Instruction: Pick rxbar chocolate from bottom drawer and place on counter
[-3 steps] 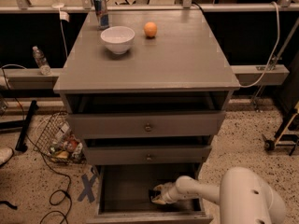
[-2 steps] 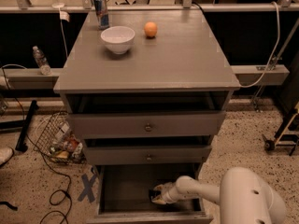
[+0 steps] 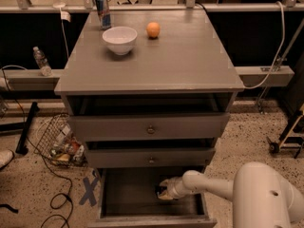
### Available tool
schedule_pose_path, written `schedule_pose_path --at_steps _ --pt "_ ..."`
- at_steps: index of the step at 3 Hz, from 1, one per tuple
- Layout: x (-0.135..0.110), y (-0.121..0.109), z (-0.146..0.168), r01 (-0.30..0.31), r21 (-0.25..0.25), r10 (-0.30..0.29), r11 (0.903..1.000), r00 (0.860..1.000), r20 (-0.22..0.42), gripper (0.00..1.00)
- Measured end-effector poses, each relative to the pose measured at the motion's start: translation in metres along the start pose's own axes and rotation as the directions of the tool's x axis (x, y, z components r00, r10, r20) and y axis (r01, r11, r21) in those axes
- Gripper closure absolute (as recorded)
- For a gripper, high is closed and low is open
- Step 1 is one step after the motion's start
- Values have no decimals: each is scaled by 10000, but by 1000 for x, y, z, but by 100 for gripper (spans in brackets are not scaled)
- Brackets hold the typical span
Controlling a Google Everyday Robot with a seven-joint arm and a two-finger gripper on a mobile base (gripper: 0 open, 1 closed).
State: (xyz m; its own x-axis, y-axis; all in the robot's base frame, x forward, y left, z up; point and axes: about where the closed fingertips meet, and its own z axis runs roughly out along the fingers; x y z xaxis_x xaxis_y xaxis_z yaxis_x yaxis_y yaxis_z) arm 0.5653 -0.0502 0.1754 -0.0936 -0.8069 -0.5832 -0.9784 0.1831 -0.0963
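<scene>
Gripper (image 3: 164, 193): down inside the bottom drawer (image 3: 126, 201), right of its middle, at the end of a white arm (image 3: 211, 186) reaching in from the lower right.
Gripper state: open or closed, cannot tell.
Rxbar chocolate (image 3: 158, 189): small dark shape right at the gripper's tip, touching it.
Bottom drawer: pulled well out, dark inside, lowest of three.
Upper two drawers: each slightly open, round knob at the centre of each front.
Counter (image 3: 185, 61): grey wooden top, bare across its front and right.
White bowl (image 3: 119, 39): upright on the counter's back left part.
Orange (image 3: 153, 30): near the bowl, to its right, apart from it.
Can (image 3: 103, 12): upright at the back left edge, behind the bowl.
Floor, left of the cabinet: wire basket (image 3: 57, 141) of small items, black cables, blue tape cross (image 3: 90, 191).
Water bottle (image 3: 42, 61): standing on the ledge at far left.
</scene>
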Motion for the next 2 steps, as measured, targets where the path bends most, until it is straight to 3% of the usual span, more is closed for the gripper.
schedule_pose_path --at_steps 2 --pt "-4 -8 -46 299 -181 -306 9994 9987 -396 100"
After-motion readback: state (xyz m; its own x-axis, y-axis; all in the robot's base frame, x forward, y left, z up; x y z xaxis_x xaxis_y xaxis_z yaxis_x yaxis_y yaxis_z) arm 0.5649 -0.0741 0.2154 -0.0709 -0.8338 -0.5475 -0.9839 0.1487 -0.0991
